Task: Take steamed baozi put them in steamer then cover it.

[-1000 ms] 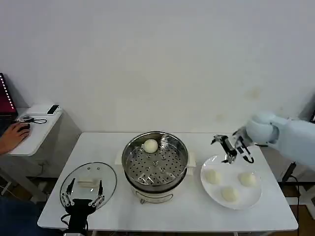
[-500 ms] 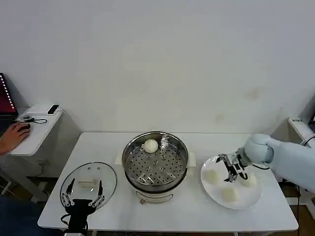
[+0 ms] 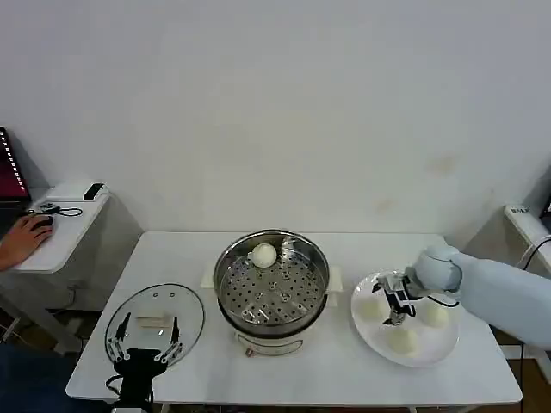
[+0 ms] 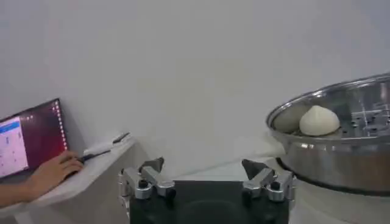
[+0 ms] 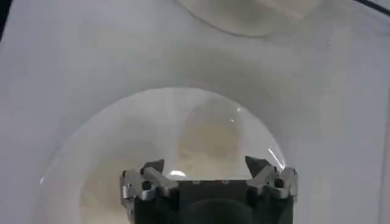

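Note:
The steel steamer point(image 3: 272, 288) stands mid-table with one baozi point(image 3: 263, 255) on its perforated tray, toward the back. Three more baozi point(image 3: 370, 308) point(image 3: 436, 315) point(image 3: 402, 340) lie on a white plate point(image 3: 430, 360) to its right. My right gripper point(image 3: 394, 303) hangs open low over that plate, among the buns. In the right wrist view a baozi point(image 5: 210, 137) lies just ahead of the spread gripper point(image 5: 205, 165). The glass cover point(image 3: 185, 310) rests flat at the table's front left. My left gripper point(image 3: 145, 340) is parked open over its near edge, also open in its own view point(image 4: 204, 165).
A side desk point(image 3: 60, 225) stands to the left, where a person's hand point(image 3: 26, 234) rests on a mouse beside a laptop point(image 4: 27, 143). The left wrist view shows the steamer's rim point(image 4: 341, 146) with the baozi point(image 4: 319, 120) inside. Bare tabletop point(image 3: 301, 370) lies in front of the steamer.
My right gripper has come down and inward from above the plate's far edge to low over the plate among the baozi. The left arm has not moved.

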`<state>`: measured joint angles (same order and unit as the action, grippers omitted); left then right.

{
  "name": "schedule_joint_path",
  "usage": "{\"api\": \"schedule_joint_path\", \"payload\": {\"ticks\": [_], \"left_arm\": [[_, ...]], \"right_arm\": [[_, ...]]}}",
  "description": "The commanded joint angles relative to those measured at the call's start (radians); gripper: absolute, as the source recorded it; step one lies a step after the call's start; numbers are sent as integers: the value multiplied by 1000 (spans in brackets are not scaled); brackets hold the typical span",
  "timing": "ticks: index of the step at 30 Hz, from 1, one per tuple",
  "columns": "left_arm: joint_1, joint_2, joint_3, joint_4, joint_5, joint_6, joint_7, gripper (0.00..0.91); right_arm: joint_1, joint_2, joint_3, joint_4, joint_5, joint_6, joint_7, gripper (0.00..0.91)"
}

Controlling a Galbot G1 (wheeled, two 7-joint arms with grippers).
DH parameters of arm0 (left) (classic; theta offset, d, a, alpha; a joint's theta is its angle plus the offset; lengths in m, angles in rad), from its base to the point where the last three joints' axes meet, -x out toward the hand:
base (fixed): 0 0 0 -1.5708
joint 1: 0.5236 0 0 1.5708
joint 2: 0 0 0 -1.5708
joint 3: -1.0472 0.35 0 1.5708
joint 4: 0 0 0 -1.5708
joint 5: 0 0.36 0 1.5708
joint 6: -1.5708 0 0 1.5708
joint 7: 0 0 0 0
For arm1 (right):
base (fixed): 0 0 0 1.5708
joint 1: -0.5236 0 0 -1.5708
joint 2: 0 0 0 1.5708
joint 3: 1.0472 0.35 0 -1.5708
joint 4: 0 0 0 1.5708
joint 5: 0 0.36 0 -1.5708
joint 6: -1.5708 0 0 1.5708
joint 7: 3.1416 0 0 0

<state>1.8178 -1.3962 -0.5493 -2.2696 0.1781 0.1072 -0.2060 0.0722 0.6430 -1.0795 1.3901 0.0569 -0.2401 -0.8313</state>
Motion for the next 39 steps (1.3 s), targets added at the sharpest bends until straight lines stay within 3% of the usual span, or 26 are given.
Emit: {"api": "schedule_joint_path", "payload": {"ticks": [1, 13, 21, 27, 33, 39], "left_arm": [[0, 0, -1, 0, 0, 0, 0, 907], [-3, -4, 3, -3, 0, 1, -1, 907], [0, -4, 2, -6, 0, 1, -1, 907], [-2, -2, 3, -12, -1, 2, 0, 907], [-5, 0, 5, -13, -2, 1, 1, 907], [-22, 5, 7, -10, -1, 5, 3, 907]], "right_arm": [[-30, 43, 29, -43, -3, -11, 4, 836], [-28, 38, 25, -43, -14, -22, -19, 645], [15, 9, 25, -19, -10, -20, -50, 635], [148, -34, -17, 20, 12, -13, -89, 645], [267, -57, 1, 55, 85, -24, -93, 645], [498, -16, -108, 112, 172, -40, -88, 645]]}}
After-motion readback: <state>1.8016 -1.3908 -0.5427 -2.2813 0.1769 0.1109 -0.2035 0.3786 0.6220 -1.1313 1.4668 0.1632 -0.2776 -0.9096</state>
